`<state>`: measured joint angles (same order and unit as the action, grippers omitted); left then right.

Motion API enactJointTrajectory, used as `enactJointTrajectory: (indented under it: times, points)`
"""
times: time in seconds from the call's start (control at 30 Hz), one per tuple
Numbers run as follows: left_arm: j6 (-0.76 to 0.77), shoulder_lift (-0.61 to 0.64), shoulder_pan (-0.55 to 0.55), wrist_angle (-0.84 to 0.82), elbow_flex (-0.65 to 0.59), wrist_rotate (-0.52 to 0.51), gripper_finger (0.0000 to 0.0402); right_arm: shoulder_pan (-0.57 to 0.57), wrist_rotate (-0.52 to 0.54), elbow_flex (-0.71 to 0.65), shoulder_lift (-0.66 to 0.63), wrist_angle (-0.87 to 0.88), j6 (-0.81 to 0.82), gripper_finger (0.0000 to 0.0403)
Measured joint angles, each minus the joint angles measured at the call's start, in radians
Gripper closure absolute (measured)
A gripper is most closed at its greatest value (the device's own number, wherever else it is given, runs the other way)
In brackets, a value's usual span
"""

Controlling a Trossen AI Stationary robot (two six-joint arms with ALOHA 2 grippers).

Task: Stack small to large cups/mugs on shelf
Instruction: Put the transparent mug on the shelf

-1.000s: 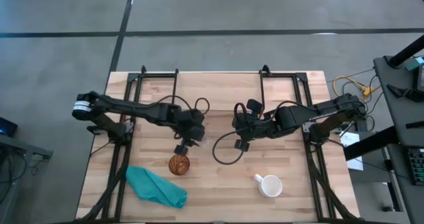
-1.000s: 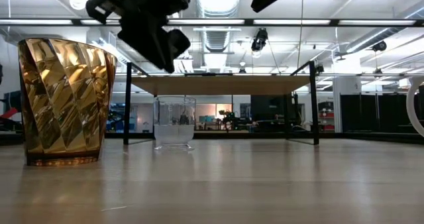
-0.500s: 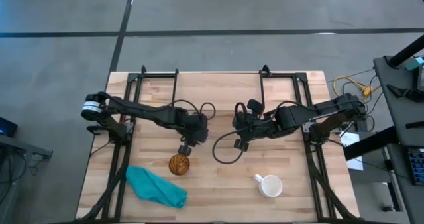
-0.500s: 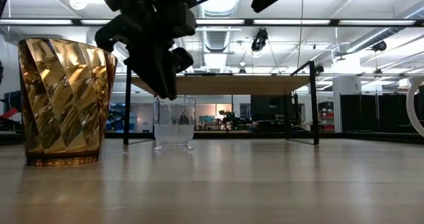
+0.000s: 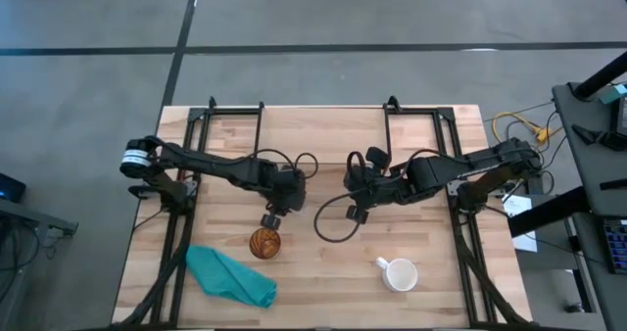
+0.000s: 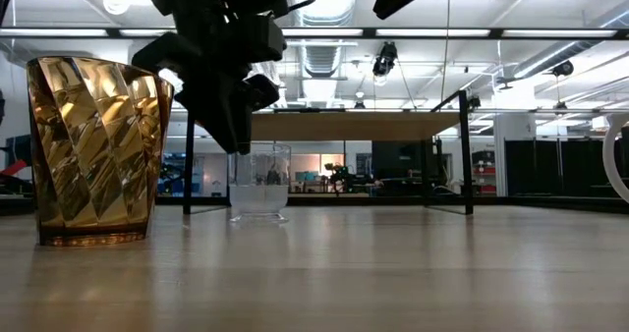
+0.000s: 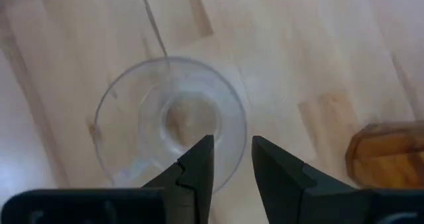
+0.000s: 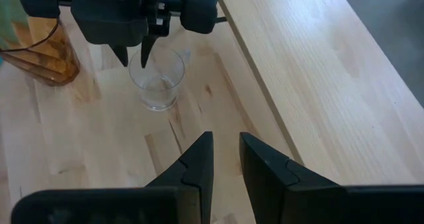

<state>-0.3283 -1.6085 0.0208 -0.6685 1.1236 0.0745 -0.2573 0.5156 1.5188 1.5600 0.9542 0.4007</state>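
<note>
Now the left gripper (image 7: 230, 159), its fingers only narrowly parted above the glass (image 7: 169, 121), should straddle one rim wall squarely, then descend before closing.

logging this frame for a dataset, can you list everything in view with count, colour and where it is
clear glass cup: 1, transparent, upright on the tabletop beside the shelf's edge, under the left gripper
amber cup: 1, amber-brown, ribbed, upright on the table near the front, left of centre
white mug: 1, white, handle to its left in the high view, front right of the table
teal cloth: 1, teal, crumpled at front left, beside the amber cup
shelf: 1, light wood top on black legs, at the back of the table
table: 1, light wood
left gripper: 1, dark, fingers narrowly apart above the glass cup's rim
right gripper: 1, dark, fingers narrowly apart, raised near table centre, holding nothing
</note>
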Motion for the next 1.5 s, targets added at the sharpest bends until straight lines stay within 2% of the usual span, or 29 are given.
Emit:
enactJointTrajectory:
  times: [0.23,0.67,0.83,1.1,1.5]
  points:
    - [-0.002,0.0,0.0,0.0,0.0,-0.009,0.0318,0.0,0.0,0.0,0.0,0.0,0.0,0.0335]
    - [-0.002,0.0,-0.001,0.01,0.001,-0.032,0.0393,0.0,0.0,0.0,0.0,-0.001,0.0,0.0335]
    - [0.001,0.0,-0.001,0.005,0.026,-0.032,0.04,0.0,0.0,0.0,0.0,-0.001,0.0,0.0335]
    - [0.006,0.001,0.001,-0.052,0.18,-0.031,0.0401,0.0,0.0,0.0,0.0,-0.001,0.0,0.0335]
    - [0.008,0.001,0.013,-0.277,0.531,-0.031,0.0401,0.0,0.0,0.0,0.0,-0.001,0.0,0.0335]
